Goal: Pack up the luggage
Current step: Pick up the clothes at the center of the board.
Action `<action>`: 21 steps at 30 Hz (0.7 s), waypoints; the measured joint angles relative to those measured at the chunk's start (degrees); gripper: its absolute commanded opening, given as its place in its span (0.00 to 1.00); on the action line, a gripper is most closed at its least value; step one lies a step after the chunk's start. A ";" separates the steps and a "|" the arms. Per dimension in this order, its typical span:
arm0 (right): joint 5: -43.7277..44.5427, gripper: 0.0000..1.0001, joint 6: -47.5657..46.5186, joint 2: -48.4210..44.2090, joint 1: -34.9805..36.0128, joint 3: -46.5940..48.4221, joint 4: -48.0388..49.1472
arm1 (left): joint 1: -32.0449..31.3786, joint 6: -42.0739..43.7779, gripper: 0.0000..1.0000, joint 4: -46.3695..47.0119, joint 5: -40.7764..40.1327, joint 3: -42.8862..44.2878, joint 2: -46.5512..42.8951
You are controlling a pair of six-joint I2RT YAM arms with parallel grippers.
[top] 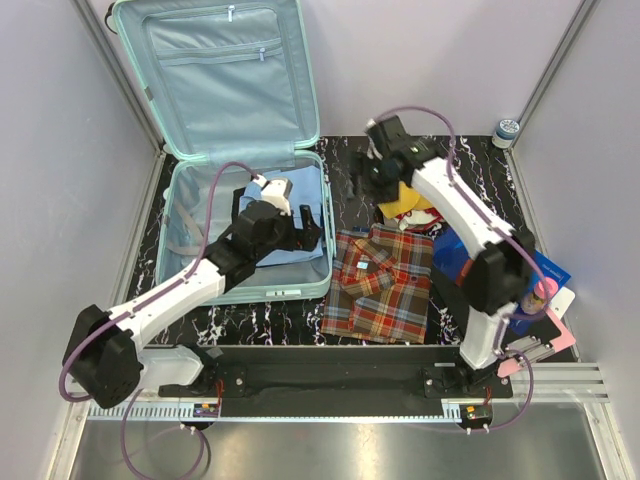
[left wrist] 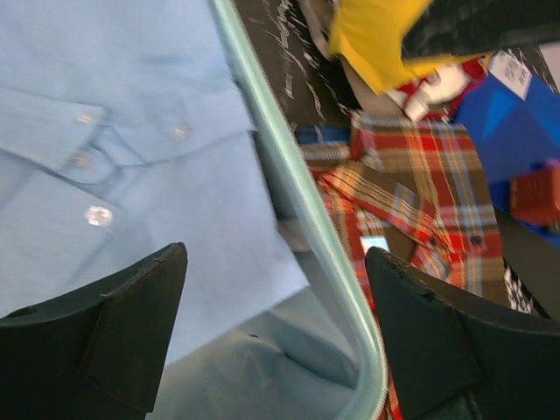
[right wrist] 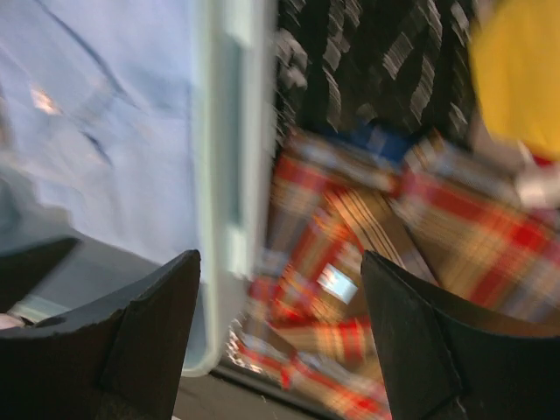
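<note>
The luggage (top: 225,90) lies open at the upper left of the top view, its lid propped against the wall. A light blue shirt (top: 295,258) is already laid in its base. The left gripper (left wrist: 276,252) is held over that shirt beside the right rim, jaws spread and empty. The right gripper (right wrist: 280,256) is likewise spread and empty; its view is blurred, so its height is hard to judge. The plaid shirt (top: 380,285), at centre frame just beside the case, is probably to be taken next. Opposite edges should be pinched, the folds kept together, and the rim cleared before lowering.
</note>
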 measured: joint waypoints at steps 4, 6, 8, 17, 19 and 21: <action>1.44 0.79 0.72 -14.71 -2.89 -22.62 2.54 | -3.82 0.00 0.89 -0.26 -0.22 0.00 0.02; 2.51 0.79 1.20 -20.92 -3.80 -31.32 3.04 | -4.94 0.00 0.89 -0.24 -0.24 0.00 0.04; 2.95 0.79 2.01 -25.86 -3.87 -38.84 4.04 | -5.68 0.00 0.89 -0.39 -0.24 0.24 0.24; 3.28 0.78 4.87 -35.54 -9.29 -59.34 4.66 | -7.72 0.13 0.93 -1.44 -0.79 2.05 1.99; 2.97 0.77 4.70 -36.59 -11.72 -60.85 4.90 | -8.02 0.22 0.92 -1.55 -0.94 2.12 2.05; 2.27 0.75 4.37 -36.83 -13.99 -62.18 5.77 | -8.13 0.22 0.93 -1.70 -1.05 2.14 2.05</action>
